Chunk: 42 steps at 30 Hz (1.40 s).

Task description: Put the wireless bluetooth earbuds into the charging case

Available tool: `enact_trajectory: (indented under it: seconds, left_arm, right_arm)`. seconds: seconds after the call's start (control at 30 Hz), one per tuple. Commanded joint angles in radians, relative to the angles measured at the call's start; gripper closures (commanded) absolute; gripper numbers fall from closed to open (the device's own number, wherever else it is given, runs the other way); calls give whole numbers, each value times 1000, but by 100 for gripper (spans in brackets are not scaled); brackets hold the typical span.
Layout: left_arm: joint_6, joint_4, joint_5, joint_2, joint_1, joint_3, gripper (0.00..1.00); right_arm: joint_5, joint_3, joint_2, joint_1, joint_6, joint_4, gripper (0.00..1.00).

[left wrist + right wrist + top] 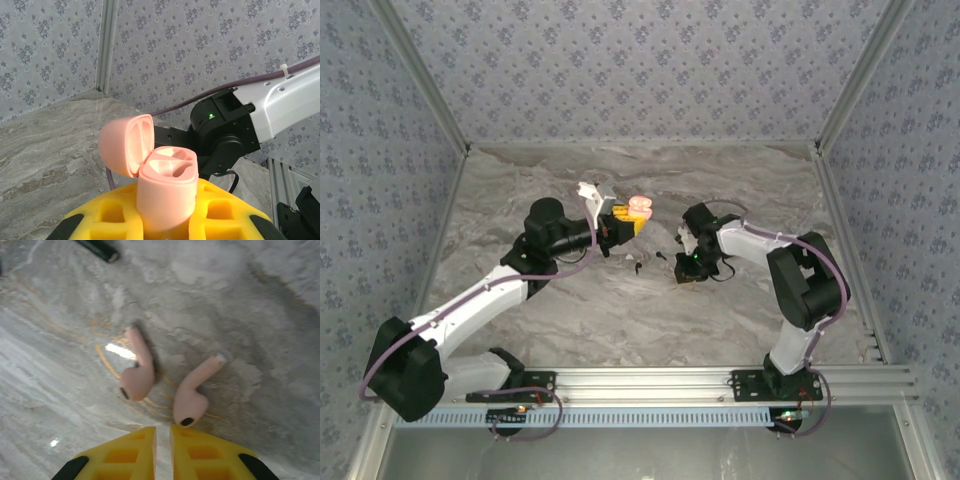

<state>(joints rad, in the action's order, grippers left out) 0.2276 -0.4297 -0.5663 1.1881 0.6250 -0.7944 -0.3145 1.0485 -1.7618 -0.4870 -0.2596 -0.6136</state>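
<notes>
Seen from overhead, the left gripper (625, 224) is clamped around a pink charging case (640, 207) above the marble table (570, 320). Its wrist view shows the case upright between yellow fingers (85, 226), with the lid (125, 145) swung open toward 10 o'clock (hollow inside facing the camera). The right gripper (162, 437) is closed on nothing, its tips near the table. Two pink earbuds (137, 377) lie on the table just beyond those tips, at 11 and 1 o'clock, apart from each other.

Soft, even light throughout, one glare streak on the tabletop (260, 300), and the right wrist view slightly blurred.
</notes>
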Motion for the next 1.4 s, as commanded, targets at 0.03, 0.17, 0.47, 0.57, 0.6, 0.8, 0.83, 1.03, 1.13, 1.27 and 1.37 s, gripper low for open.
enact_trajectory:
  seconds: [0.03,0.17,0.47,0.57,0.6,0.8,0.83,1.03,1.13,1.27,1.37]
  left_arm:
    - [-17,-17,14,-33,9,3,86]
    - [-16,-23,20,-36,10,11,86]
    - [-24,-17,26,-42,9,11,86]
    - [-24,-17,29,-42,9,11,86]
    - [-23,-17,28,-42,9,10,86]
    - [-22,-17,29,-43,9,8,86]
    - [-21,-17,29,-42,9,9,86]
    - [-22,-11,29,-48,9,6,86]
    - [-22,-8,31,-50,9,8,86]
    - [-24,-5,33,-54,9,8,86]
    - [-26,-3,36,-56,9,7,86]
  right_arm:
    - [100,32,-19,-7,-26,-25,85]
    - [154,52,-32,-7,-38,-34,85]
    - [241,128,-86,-3,-37,-73,85]
    - [285,180,-112,-2,-35,-100,85]
    - [295,188,-117,1,-34,-103,85]
    - [283,243,-145,20,-34,-104,85]
    - [274,250,-149,21,-33,-101,85]
    - [239,290,-190,32,-31,-95,85]
    - [230,313,-210,39,-29,-98,85]
    - [251,337,-222,43,-23,-111,85]
    - [276,349,-216,44,-17,-120,84]
